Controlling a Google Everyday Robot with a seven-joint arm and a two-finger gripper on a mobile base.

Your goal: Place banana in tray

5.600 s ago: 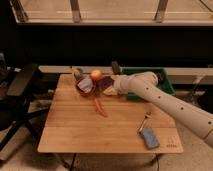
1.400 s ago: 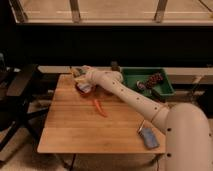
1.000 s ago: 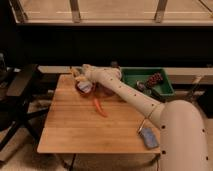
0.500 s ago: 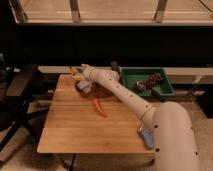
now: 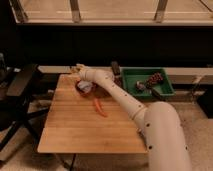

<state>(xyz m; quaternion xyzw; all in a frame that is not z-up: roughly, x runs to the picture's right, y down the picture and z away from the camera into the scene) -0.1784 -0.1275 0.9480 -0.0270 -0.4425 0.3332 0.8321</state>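
Currently, from the lower frame upward: table (image 5: 75,131), orange piece (image 5: 99,107), red bowl (image 5: 85,88). At the table's upper-left corner the gripper (image 5: 79,71) stands at the banana (image 5: 73,68), jaws spread wide, with nothing visibly gripped. Recommended: centre the jaws across the banana's middle, close firmly, lift clear of the bowl, then carry it right to the tray (image 5: 147,94) at centre right. No legible labels or writing.

banana (image 5: 75,68): pale yellow, far-left corner of table (image 5: 80,127) | tray (image 5: 129,80): green, beside table's right
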